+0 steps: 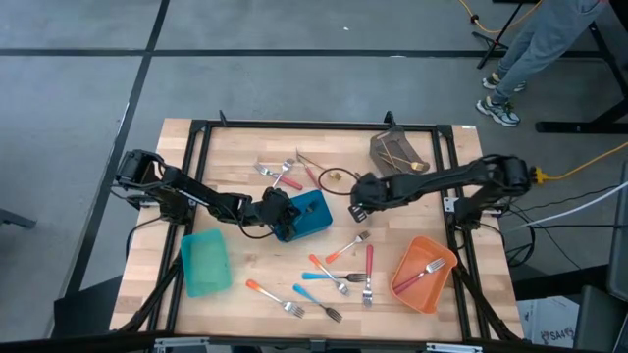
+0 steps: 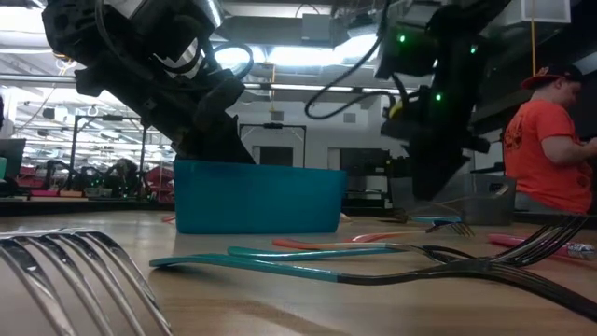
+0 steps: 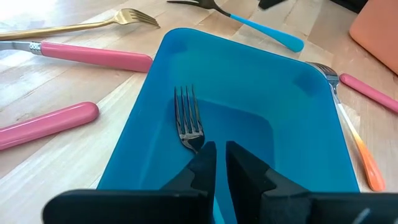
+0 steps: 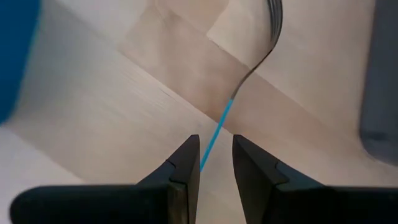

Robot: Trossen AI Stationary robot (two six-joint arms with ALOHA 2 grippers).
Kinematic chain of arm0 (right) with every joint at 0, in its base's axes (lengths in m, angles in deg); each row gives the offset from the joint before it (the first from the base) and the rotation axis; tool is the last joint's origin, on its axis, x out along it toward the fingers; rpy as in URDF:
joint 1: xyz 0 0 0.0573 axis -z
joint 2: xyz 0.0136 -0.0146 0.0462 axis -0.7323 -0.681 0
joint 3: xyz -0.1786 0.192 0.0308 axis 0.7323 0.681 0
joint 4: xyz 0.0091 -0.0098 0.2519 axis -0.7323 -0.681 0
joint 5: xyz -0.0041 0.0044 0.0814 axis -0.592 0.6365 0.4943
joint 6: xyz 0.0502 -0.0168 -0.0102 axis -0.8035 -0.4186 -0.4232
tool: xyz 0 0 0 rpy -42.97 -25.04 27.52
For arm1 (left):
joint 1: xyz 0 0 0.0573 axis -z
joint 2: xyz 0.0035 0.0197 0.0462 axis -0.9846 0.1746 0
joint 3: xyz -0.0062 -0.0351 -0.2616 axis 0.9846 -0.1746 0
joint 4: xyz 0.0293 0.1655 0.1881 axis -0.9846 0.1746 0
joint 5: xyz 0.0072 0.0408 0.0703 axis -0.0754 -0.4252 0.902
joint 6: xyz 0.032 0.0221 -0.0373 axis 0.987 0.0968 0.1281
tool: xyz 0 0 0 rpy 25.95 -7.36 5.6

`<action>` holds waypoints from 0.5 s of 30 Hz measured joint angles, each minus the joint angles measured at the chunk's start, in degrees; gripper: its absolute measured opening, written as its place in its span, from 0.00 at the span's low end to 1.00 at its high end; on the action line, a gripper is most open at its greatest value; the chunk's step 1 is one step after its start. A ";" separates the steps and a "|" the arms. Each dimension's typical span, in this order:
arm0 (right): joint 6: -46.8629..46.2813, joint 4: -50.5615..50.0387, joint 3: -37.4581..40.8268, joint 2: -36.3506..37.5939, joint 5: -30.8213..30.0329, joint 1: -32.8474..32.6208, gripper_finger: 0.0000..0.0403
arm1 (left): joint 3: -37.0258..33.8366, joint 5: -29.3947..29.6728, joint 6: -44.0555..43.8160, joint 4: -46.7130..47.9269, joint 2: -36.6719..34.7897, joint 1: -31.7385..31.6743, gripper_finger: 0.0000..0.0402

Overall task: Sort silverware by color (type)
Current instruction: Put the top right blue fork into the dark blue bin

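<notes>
The silverware lies scattered on the wooden table: pink-handled pieces (image 1: 287, 179) by the far side, and orange-, blue- and red-handled forks (image 1: 339, 277) toward the near edge. My left gripper (image 3: 220, 163) reaches into the blue bin (image 1: 312, 216) and is shut on a fork (image 3: 188, 119). My right gripper (image 4: 216, 163) hovers above the table just right of the blue bin (image 1: 359, 206), part open over a blue-handled fork (image 4: 249, 74). A fork (image 1: 424, 269) lies in the orange bin (image 1: 410, 286), and gold pieces (image 1: 400, 157) lie in the grey bin (image 1: 385, 142). My left gripper has the fork's neck (image 3: 198, 144) running in between its two fingertips, which come slanting down into the bin; the handle is hidden under the fingers. The tines point away along the bin floor; whether they rest on it I cannot tell. My right gripper is not yet closed on the fork's thin blue handle (image 4: 213, 138), which shows between its two fingers. The fork lies on the table, and its metal head (image 4: 273, 15) sticks out beyond the fingertips.
The teal bin (image 1: 204, 263) sits near the table's left near corner. A black frame (image 1: 294, 126) borders the table. A person in an orange shirt (image 2: 546, 154) stands beyond the table, past the far right corner.
</notes>
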 joint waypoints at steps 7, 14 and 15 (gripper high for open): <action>-0.02 0.33 -0.02 -4.01 -0.95 0.00 0.21 | 0.00 0.05 0.02 0.00 0.00 0.00 0.08; 0.01 2.26 -0.02 -6.65 -0.75 0.00 0.21 | 0.00 0.10 0.02 0.00 0.00 0.00 0.08; 0.01 2.44 -0.02 -7.02 -0.54 0.00 0.21 | 0.00 0.12 0.02 0.02 0.00 0.00 0.08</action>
